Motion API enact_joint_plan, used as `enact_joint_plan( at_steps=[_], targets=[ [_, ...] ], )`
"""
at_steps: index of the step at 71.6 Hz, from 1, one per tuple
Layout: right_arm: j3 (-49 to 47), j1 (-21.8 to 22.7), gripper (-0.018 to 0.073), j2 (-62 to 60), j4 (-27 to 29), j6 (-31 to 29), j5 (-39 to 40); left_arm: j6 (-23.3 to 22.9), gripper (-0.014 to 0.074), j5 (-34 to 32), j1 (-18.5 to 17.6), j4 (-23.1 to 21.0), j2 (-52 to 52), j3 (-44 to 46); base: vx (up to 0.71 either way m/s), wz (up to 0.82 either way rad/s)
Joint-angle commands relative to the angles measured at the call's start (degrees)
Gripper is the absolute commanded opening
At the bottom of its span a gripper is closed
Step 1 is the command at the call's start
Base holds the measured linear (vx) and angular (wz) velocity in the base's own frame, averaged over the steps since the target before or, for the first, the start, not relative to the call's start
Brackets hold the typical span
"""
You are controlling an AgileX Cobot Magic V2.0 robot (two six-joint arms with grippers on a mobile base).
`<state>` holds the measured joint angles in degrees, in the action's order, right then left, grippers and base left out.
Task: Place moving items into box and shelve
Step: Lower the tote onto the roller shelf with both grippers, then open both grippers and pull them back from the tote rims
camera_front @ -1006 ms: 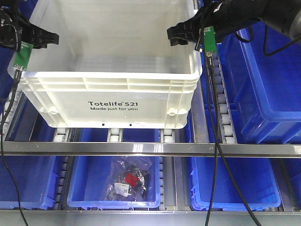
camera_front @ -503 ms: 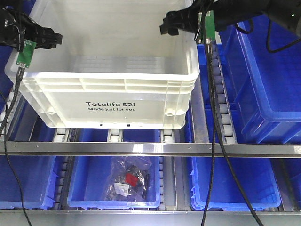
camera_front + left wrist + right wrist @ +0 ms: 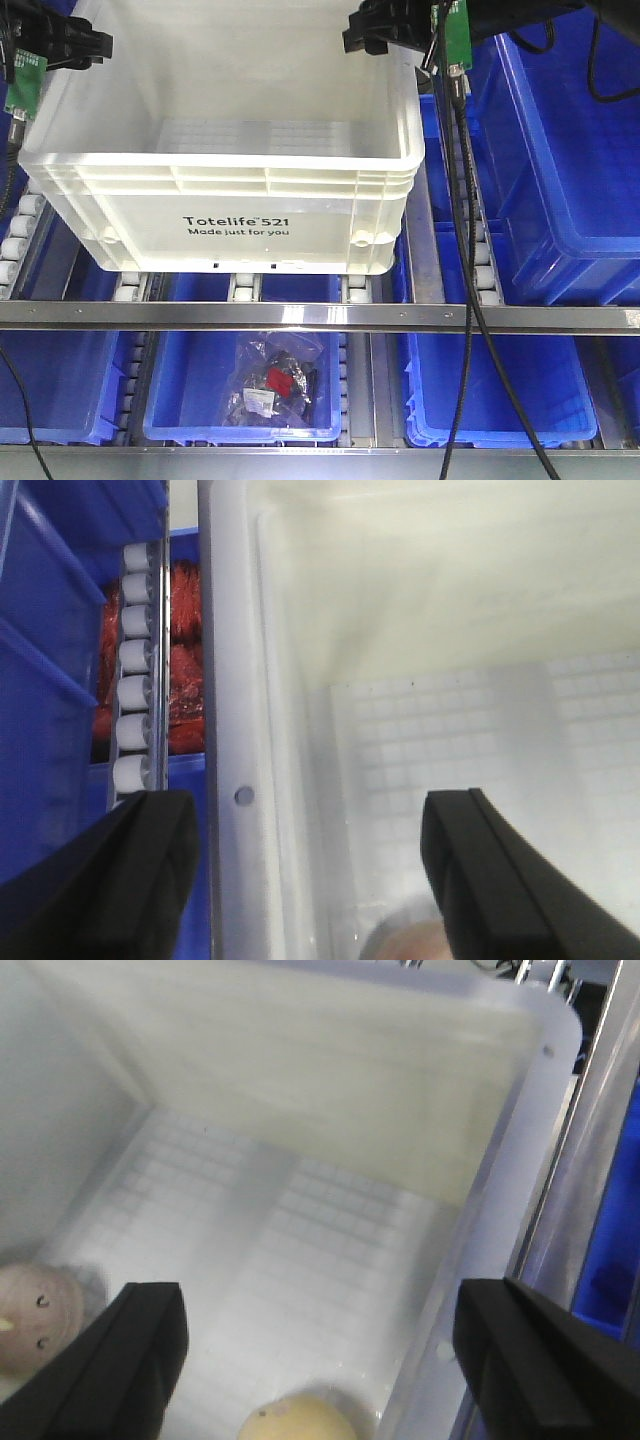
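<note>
The white box [image 3: 240,190], printed "Totelife 521", rests on the shelf's rollers. My left gripper [image 3: 75,45] is at its left wall, toward the far end, and my right gripper [image 3: 370,28] is at its right wall. In the left wrist view the left gripper [image 3: 310,870] is open, one finger outside and one inside the box wall [image 3: 235,730]. The right gripper [image 3: 320,1350] is open too and straddles the right wall [image 3: 480,1250]. On the box floor lie a pale yellow round item [image 3: 300,1418] and a pinkish round item [image 3: 35,1315].
Blue bins [image 3: 560,170] stand to the right of the box and on the tier below. One lower bin holds bagged parts [image 3: 275,385]. A metal shelf rail [image 3: 320,315] crosses in front. Roller tracks [image 3: 470,200] flank the box. Red material [image 3: 185,650] fills a bin to the left.
Both grippers have risen, toward the top of the front view. The box shifted slightly to the left, then stayed put.
</note>
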<state>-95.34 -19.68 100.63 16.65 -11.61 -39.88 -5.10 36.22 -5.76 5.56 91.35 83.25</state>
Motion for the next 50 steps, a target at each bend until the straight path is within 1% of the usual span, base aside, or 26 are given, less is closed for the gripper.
enact_joint_plan(
  at_steps=[1,8,18,24,28,39,43,50],
  targets=[
    [-2.1,0.0,0.0578,-3.2,0.7,-0.4,0.6,-0.2,0.0592,-1.2,-0.3,-0.9,-3.3,1.9,0.00,0.00],
    [-2.0,0.0,0.0578,-3.6,0.1,-0.7,-2.0,-0.1,0.0592,1.9,-0.3,-1.9,-4.4,1.9,0.00,0.00],
    [-1.7,0.0,0.0578,-5.6,0.3,-0.7,-2.3,-0.1,0.0592,4.7,-0.3,-1.9,-6.1,1.4,0.00,0.00],
    [1.5,0.0,0.0578,-7.7,0.5,-0.7,-0.8,-0.1,0.0592,4.6,-0.3,-1.9,-7.7,-1.1,0.00,0.00],
    [6.3,0.0,0.0578,-9.6,0.7,-0.8,2.3,-0.2,0.0592,3.4,-0.3,-1.9,-9.0,-3.9,0.00,0.00],
    [19.5,0.0,0.0578,-17.0,1.9,-0.9,13.3,-0.3,0.0592,-2.7,-0.3,-2.0,-13.8,-12.9,0.00,0.00],
    [23.5,0.0,0.0578,-20.1,3.0,-1.6,16.8,-0.5,0.0592,-4.5,-0.3,-2.6,-16.1,-15.5,0.00,0.00],
    [29.1,0.0,0.0578,-25.1,4.6,-4.5,20.7,-0.5,0.0592,-7.6,-0.3,-4.0,-20.6,-19.9,0.00,0.00]
  ],
)
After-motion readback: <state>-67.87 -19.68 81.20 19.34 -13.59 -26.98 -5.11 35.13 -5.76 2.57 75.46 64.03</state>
